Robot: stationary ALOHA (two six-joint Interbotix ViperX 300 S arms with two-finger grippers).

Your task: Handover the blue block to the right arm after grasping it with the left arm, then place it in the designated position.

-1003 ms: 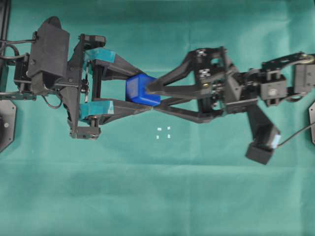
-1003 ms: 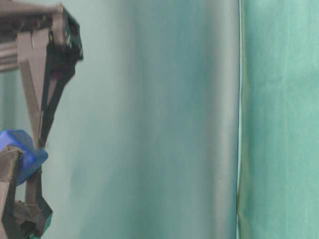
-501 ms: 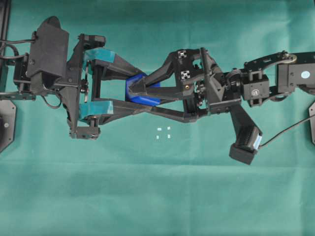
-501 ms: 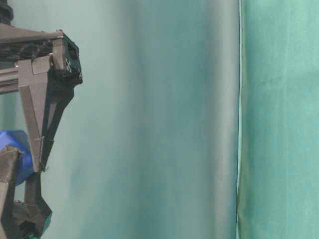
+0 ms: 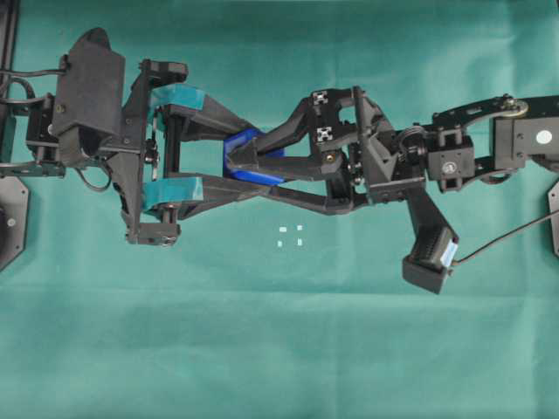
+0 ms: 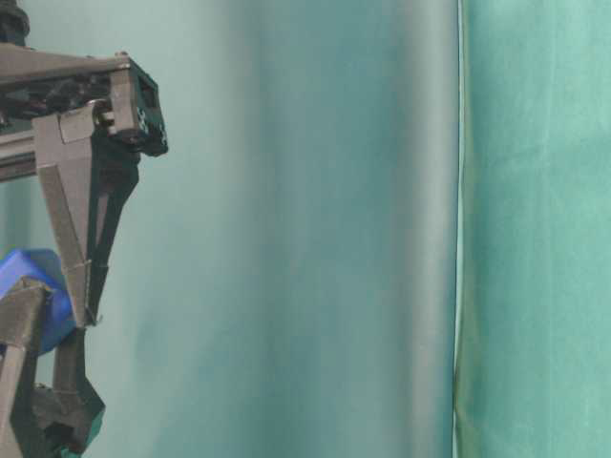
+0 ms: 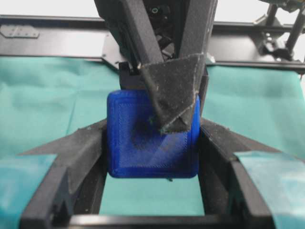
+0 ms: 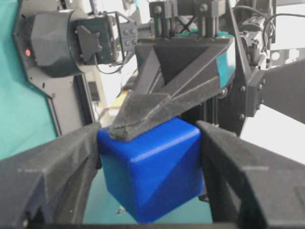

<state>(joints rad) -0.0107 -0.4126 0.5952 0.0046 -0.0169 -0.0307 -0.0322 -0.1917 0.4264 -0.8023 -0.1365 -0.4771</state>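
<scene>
Reaching in level from opposite sides, your two arms met nose to nose above the green surface (image 5: 279, 349). Your left tool (image 5: 229, 162), the one with teal tape on its fingers, pointed toward the right arm and was clamped on the blue block (image 5: 244, 157), one finger pressed to each side of the cube; the left wrist view showed both flanks pinched between the dark pads. Your right tool (image 5: 238, 161), all black, came straight at it, rolled about its own axis so its fingers crossed the left pair. In the right wrist view, those black fingers (image 8: 52, 162) flanked the block closely on both sides, the left one touching or nearly so, the right one at the cube's edge; whether they were already pressing it you could not tell. The block sat off the surface, right between both sets of fingertips. Four white dots of the designated position (image 5: 290, 236) lay on the cloth near the meeting tips, clear of both tools.
</scene>
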